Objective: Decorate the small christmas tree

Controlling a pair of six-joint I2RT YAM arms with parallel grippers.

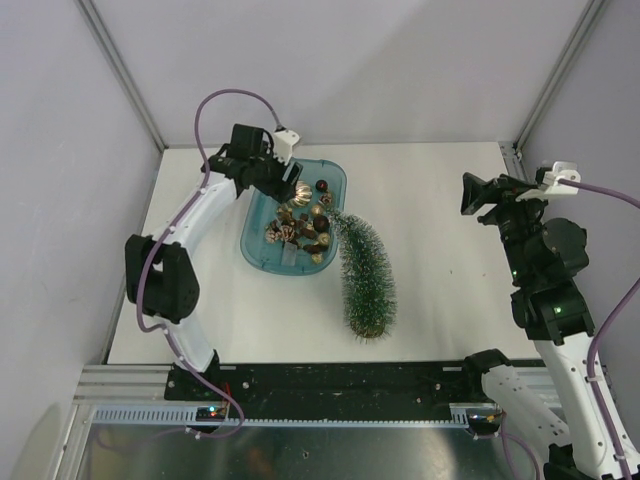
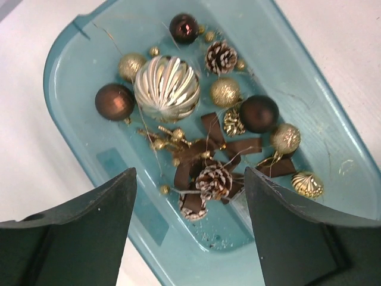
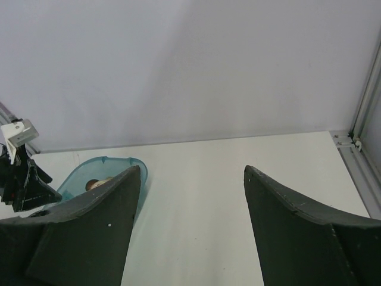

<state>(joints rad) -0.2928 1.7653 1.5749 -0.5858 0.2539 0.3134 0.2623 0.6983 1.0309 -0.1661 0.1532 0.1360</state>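
Many ornaments (image 2: pixel 166 88) and pinecones (image 2: pixel 213 180) fill the teal tray (image 2: pixel 65 89) beside the tree (image 1: pixel 365 280).

White arm links (image 1: pixel 200 215), black joints (image 1: pixel 160 280), purple cables (image 1: pixel 235 93) (looped), dark matte end effector fingers (image 2: pixel 89 232).

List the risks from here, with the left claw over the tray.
1. The ornaments lie tangled in brown ribbon, so the open left claw may lift a clump, not one piece.
2. The small christmas tree stands upright by the teal tray; a nudged tray could tip it over.
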